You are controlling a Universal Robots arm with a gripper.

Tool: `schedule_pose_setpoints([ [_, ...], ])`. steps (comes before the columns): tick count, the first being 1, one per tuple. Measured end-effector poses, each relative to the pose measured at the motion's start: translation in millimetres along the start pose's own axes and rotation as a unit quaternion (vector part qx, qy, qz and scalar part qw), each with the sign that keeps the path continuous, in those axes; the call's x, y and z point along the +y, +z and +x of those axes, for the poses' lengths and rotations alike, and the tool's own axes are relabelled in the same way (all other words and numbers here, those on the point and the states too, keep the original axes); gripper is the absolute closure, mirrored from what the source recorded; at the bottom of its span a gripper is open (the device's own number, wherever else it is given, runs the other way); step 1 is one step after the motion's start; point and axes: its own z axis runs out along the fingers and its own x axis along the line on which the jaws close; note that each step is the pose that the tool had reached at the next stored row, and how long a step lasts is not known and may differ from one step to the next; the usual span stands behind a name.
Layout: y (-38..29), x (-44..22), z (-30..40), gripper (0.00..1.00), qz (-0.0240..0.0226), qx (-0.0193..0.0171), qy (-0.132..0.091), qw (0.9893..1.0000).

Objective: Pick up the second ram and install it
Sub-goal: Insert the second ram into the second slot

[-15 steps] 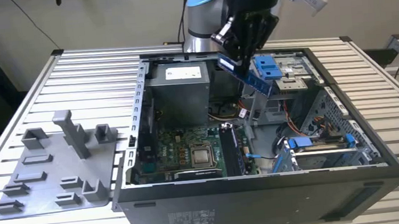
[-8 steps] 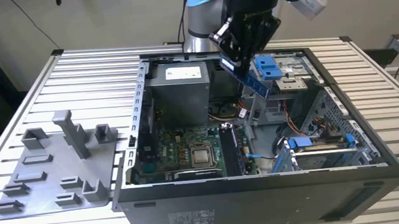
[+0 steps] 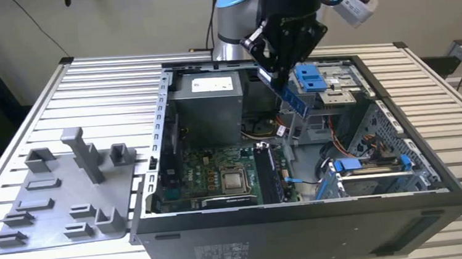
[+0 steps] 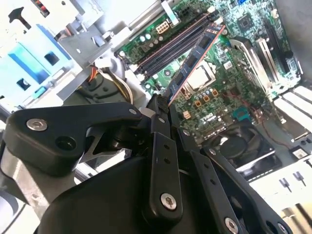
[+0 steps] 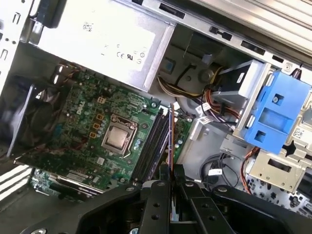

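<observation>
The gripper (image 3: 269, 64) is closed narrow on the ram (image 3: 292, 95), pinching it near the middle. The stick hangs tilted below it, above the open case (image 3: 305, 235) and well clear of the motherboard (image 3: 209, 168). It is not seated in anything.

The ram looks light, thin and stiff. It is a flat board that should not bend much, but it could crack or lose a chip if levered. Its faces look smooth, so held near its middle it may pivot when pressed. The safer hold is probably across the 2 flat faces near the top edge, away from the contact edge.

The exterior view gives the height, with the stick hanging between the power supply (image 3: 204, 104) and the blue caddy (image 3: 310, 77). It also takes in the grey holder tray (image 3: 63, 204) on the bench (image 3: 103, 77) at the exterior view's left.

The second wrist view shows the ram along its length. One end reaches toward the slots (image 4: 170, 46) beside the CPU socket (image 4: 202, 78), at an angle to them. In the first wrist view the ram is edge-on, a thin line running nearly parallel with the slots.
</observation>
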Motion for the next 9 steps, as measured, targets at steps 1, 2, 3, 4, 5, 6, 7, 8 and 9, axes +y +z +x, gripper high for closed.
schedule_pose_setpoints([
  [1, 0.4, 0.0, 0.0, 0.86, 0.0001, 0.0001, 0.006, 1.0],
  [2, 0.7, 0.0, 0.0, 0.86, 0.0002, 0.0002, 0.013, 0.9999],
  [3, 1.1, -0.1, 0.1, 0.86, 0.0004, 0.0003, 0.019, 0.9998],
  [4, 1.4, -0.1, 0.1, 0.86, 0.0005, 0.0004, 0.025, 0.9997],
  [5, 1.8, -0.1, 0.1, 0.86, 0.0006, 0.0005, 0.032, 0.9995],
  [6, 2.1, -0.1, 0.1, 0.86, 0.0008, 0.0006, 0.038, 0.9993],
  [7, 2.5, -0.1, 0.1, 0.86, 0.001, 0.0007, 0.045, 0.999],
  [8, 2.8, -0.2, 0.1, 0.86, 0.0011, 0.0008, 0.052, 0.9987],
  [9, 3.2, -0.2, 0.2, 0.86, 0.0012, 0.0009, 0.058, 0.9983],
])
